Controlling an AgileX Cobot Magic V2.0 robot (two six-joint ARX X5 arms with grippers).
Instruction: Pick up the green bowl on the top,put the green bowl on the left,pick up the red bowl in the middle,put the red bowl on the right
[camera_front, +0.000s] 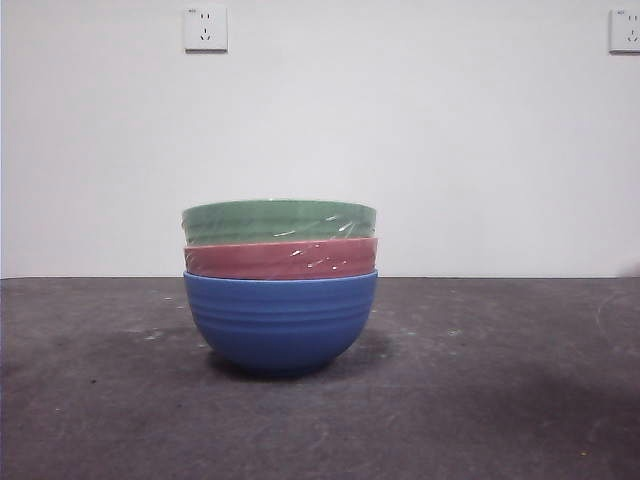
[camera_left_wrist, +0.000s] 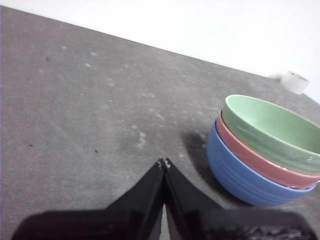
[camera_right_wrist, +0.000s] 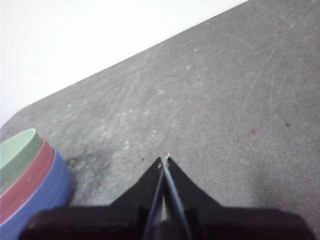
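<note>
Three bowls are stacked at the table's middle. The green bowl (camera_front: 279, 220) sits on top, nested in the red bowl (camera_front: 280, 259), which sits in a blue ribbed bowl (camera_front: 280, 322). The stack also shows in the left wrist view, with the green bowl (camera_left_wrist: 272, 127), the red bowl (camera_left_wrist: 255, 159) and the blue bowl (camera_left_wrist: 240, 172). In the right wrist view only an edge of the green bowl (camera_right_wrist: 17, 150), the red bowl (camera_right_wrist: 27, 180) and the blue bowl shows. My left gripper (camera_left_wrist: 164, 162) is shut and empty, apart from the stack. My right gripper (camera_right_wrist: 164, 160) is shut and empty, also apart from it. Neither arm shows in the front view.
The dark grey table (camera_front: 500, 400) runs back to a white wall with two sockets (camera_front: 205, 28). A small white roll (camera_left_wrist: 295, 81) lies at the table's far edge in the left wrist view. Bare table lies on both sides of the stack.
</note>
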